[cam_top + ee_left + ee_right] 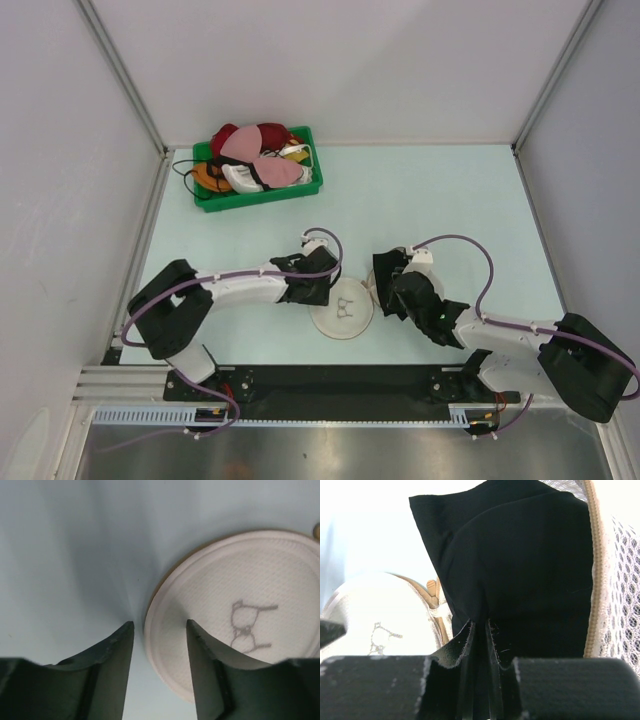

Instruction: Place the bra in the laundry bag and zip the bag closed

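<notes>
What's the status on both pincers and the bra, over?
Left pincer open, straddling the rim of the lid. Right pincer shut on the bra, against the mesh of the laundry bag. Green bin far back, nothing in the way.

Laundry bag [240, 605] lid cut off by the left wrist view's right edge, bra [520, 565] running past the right wrist view's top edge, from above lost against the black right gripper [480, 627], green bin [260, 196] tangle too small to sort
</notes>
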You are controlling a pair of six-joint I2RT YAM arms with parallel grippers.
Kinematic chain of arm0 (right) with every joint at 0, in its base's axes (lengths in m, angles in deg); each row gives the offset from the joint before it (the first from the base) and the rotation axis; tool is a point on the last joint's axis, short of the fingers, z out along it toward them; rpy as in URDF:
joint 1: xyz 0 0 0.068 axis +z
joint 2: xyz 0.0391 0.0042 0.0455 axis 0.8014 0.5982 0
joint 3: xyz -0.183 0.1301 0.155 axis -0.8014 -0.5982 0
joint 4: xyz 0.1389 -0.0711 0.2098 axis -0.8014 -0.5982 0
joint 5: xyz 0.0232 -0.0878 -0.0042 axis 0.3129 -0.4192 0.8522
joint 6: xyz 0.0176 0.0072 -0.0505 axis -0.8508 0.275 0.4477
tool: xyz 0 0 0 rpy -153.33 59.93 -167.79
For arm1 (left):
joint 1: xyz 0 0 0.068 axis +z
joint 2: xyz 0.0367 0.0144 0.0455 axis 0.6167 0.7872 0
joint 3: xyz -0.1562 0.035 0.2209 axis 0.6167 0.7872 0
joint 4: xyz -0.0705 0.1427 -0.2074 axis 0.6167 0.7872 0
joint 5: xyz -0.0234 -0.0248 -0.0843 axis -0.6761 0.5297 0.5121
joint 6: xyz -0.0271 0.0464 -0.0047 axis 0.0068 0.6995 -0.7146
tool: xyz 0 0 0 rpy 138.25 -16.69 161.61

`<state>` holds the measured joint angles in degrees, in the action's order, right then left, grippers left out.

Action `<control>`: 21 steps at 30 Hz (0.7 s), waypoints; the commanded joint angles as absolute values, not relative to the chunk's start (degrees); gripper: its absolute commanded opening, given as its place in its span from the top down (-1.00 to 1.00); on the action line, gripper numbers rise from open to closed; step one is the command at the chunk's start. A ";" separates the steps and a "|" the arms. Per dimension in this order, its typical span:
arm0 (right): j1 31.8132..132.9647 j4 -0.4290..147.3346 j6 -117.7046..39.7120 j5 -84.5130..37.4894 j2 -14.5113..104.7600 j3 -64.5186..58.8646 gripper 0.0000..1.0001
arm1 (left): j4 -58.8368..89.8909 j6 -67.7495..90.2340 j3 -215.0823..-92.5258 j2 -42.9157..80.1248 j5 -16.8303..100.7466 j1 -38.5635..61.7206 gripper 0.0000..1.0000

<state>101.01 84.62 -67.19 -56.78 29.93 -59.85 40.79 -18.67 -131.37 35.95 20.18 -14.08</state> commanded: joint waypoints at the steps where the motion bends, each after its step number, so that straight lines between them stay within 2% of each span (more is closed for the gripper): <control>1: 100.64 82.49 -67.95 -58.49 30.05 -59.74 0.70 | 41.02 -21.92 -128.74 43.65 18.67 -14.57 0.15; 2: 100.64 82.31 -67.87 -58.49 30.22 -59.57 0.70 | 40.57 -21.57 -129.09 44.88 19.89 -14.57 0.24; 3: 100.64 82.22 -67.78 -58.57 30.49 -59.30 0.69 | 40.40 -21.39 -129.53 45.32 20.42 -14.57 0.45; 5: 100.29 81.52 -67.52 -58.57 30.84 -58.86 0.69 | 39.96 -20.51 -130.41 45.07 21.65 -14.57 0.65; 6: 100.28 81.00 -67.51 -58.75 31.10 -58.17 0.68 | 40.04 -20.25 -130.41 43.50 22.18 -14.66 0.96; 21: 97.47 72.21 -68.92 -57.87 35.58 -50.96 0.67 | 44.17 -14.80 -133.56 11.59 29.13 -19.04 1.00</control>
<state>98.15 77.86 -67.62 -56.32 33.76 -54.10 43.48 -17.36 -130.04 18.11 25.71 -17.06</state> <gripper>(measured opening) 0.164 0.012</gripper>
